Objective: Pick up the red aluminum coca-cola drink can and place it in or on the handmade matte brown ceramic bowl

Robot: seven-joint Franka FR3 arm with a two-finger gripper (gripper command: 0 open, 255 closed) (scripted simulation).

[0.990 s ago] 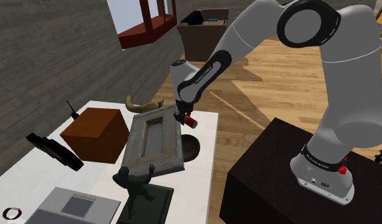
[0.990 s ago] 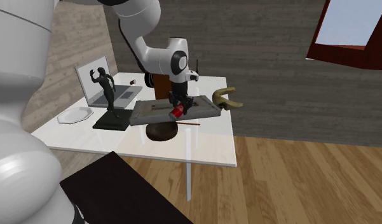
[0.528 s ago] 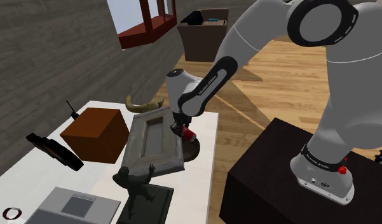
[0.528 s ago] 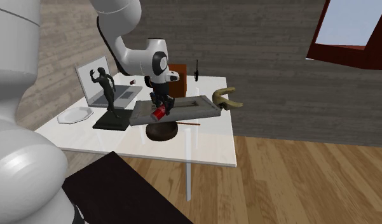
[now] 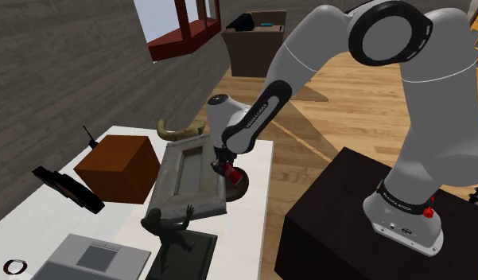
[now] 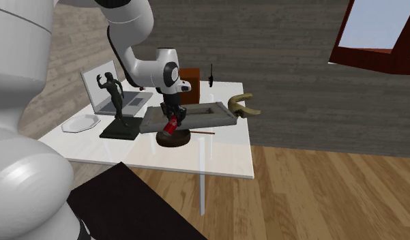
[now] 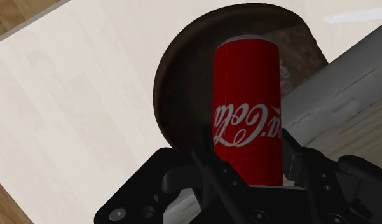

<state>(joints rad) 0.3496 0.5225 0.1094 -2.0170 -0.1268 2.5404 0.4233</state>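
In the shoulder view, the gripper (image 5: 227, 164) clasped the red can (image 5: 231, 169) just over the dark bowl (image 5: 241, 184), beside a grey tray (image 5: 185, 171). In the second exterior view, the can hung tilted above the bowl. In the wrist view, both fingers (image 7: 202, 167) pinched the can, with the bowl beyond it.

Grey tray (image 7: 348, 70) covering one side of the bowl (image 7: 183, 83), bare worktop (image 7: 75, 108) open on its other side
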